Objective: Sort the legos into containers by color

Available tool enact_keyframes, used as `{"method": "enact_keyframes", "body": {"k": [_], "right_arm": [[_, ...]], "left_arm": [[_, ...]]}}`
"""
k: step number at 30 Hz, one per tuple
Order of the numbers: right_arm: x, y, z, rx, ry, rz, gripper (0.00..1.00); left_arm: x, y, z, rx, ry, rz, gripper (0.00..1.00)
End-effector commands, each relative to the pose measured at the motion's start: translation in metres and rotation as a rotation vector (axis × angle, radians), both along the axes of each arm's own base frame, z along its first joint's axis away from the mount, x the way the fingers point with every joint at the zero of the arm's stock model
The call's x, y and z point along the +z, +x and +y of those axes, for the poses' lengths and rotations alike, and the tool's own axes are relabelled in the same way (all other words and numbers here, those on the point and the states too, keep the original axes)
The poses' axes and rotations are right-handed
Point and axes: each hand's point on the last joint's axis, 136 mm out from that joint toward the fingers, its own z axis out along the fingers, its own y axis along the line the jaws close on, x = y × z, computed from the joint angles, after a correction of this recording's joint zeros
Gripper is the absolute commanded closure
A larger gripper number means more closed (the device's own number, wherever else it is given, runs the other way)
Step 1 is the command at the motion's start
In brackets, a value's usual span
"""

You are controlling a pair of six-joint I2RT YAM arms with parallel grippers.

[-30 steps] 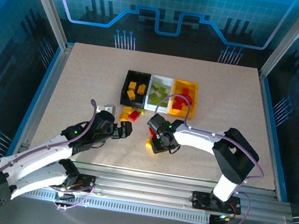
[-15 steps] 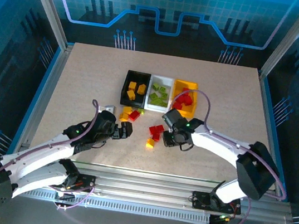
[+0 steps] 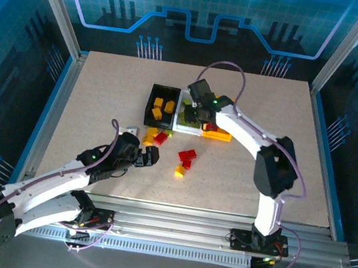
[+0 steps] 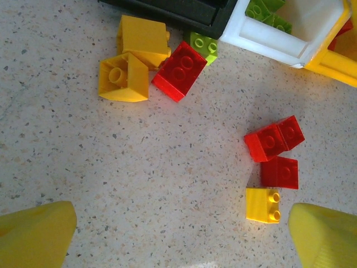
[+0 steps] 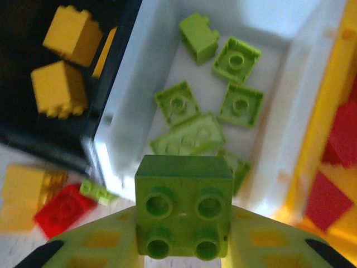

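While the right end effector [image 5: 184, 234] grips a green brick [image 5: 184, 190] between its pads, studs toward the wrist camera, we see it hanging over the near wall of the white bin [image 5: 120, 106]. Lime bricks [image 5: 240, 103] lie in that bin. The black bin [image 5: 17, 139] to its left holds yellow bricks [image 5: 58, 89], and the yellow bin [image 5: 329, 111] to its right holds red bricks [image 5: 340, 134].

From above, we find the left end effector [image 3: 150, 157] low over the table [image 3: 104, 96], well apart from the bins. Its jaws stand wide apart with nothing between them, and the yellow pads [image 4: 33, 234] sit at the two lower corners of its wrist view.

On the table, just in front of the black and white bins, we count two loose yellow bricks [image 4: 124, 78] touching each other, a red brick [image 4: 179, 71] beside them and a small lime brick [image 4: 202, 44]. Further right lie a red cluster [image 4: 273, 139] and one yellow brick [image 4: 263, 205] just beside it.
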Motion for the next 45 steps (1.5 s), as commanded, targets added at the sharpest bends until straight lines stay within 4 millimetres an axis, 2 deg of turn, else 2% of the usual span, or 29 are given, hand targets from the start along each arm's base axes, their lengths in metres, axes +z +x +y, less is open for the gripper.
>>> {"method": "enact_keyframes", "body": {"k": [1, 8, 14, 18, 20, 24, 28, 31, 33, 39, 45], "right_arm": [[-0.013, 0.02, -0.01, -0.041, -0.09, 0.026, 0.63], [-0.023, 0.041, -0.007, -0.067, -0.096, 0.046, 0.57], [-0.016, 0.044, -0.004, -0.064, -0.073, 0.039, 0.58], [-0.007, 0.043, -0.003, -0.057, -0.062, 0.024, 0.48], [0.0, 0.041, -0.005, -0.062, -0.055, 0.014, 0.46], [0.007, 0.026, -0.009, -0.068, -0.017, -0.001, 0.4], [0.008, 0.004, -0.02, -0.084, 0.01, 0.003, 0.29], [0.009, -0.015, -0.032, -0.096, 0.029, 0.003, 0.26], [0.011, -0.025, -0.04, -0.106, 0.038, -0.002, 0.25], [0.017, -0.045, -0.066, -0.145, 0.063, -0.019, 0.24], [0.019, -0.05, -0.082, -0.18, 0.088, -0.031, 0.24]], "left_arm": [[0.006, 0.002, -0.003, -0.005, -0.017, 0.001, 0.01], [0.006, 0.002, -0.003, -0.011, -0.014, 0.002, 0.01], [0.006, 0.003, -0.003, -0.011, -0.013, 0.003, 0.01], [0.006, 0.003, -0.004, -0.013, -0.015, 0.002, 0.01], [0.008, 0.003, -0.013, -0.063, -0.033, -0.004, 0.01], [0.004, 0.008, -0.036, -0.152, -0.038, 0.042, 0.01], [-0.005, 0.009, -0.076, -0.294, 0.02, 0.079, 0.02], [-0.015, 0.004, -0.11, -0.403, 0.093, 0.096, 0.04], [-0.025, 0.001, -0.123, -0.439, 0.127, 0.127, 0.06], [-0.058, -0.007, -0.137, -0.474, 0.216, 0.236, 0.14], [-0.085, -0.006, -0.131, -0.45, 0.338, 0.278, 0.26]]}}
